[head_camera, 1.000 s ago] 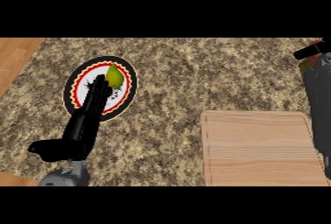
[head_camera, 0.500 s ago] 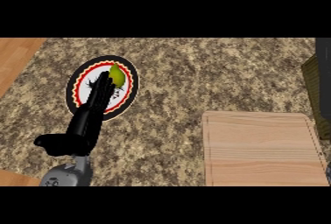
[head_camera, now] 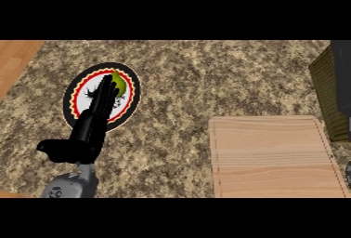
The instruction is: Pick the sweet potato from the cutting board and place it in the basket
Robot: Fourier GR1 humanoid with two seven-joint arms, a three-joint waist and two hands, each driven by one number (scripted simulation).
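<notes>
My left hand (head_camera: 89,132) stretches from the lower left with straight fingers over a round plate (head_camera: 74,100) with a red and black rim. Its fingertips touch a small yellow-green fruit (head_camera: 120,83) lying on the plate's far side; the fingers partly cover it. The thumb sticks out to the left. The wooden cutting board (head_camera: 274,155) lies at the lower right with nothing on it. A dark olive basket (head_camera: 329,93) shows only in part at the right edge. No sweet potato shows. My right hand is out of the picture.
Speckled stone counter (head_camera: 205,74) spreads between the plate, the board and the basket. A strip of bare wood (head_camera: 15,60) runs along the far left. A grey sliver (head_camera: 348,168) shows at the right edge beside the board.
The right hand, seen at the upper right a second ago, has left the picture. The left hand has stayed on the plate with its fingers at the fruit.
</notes>
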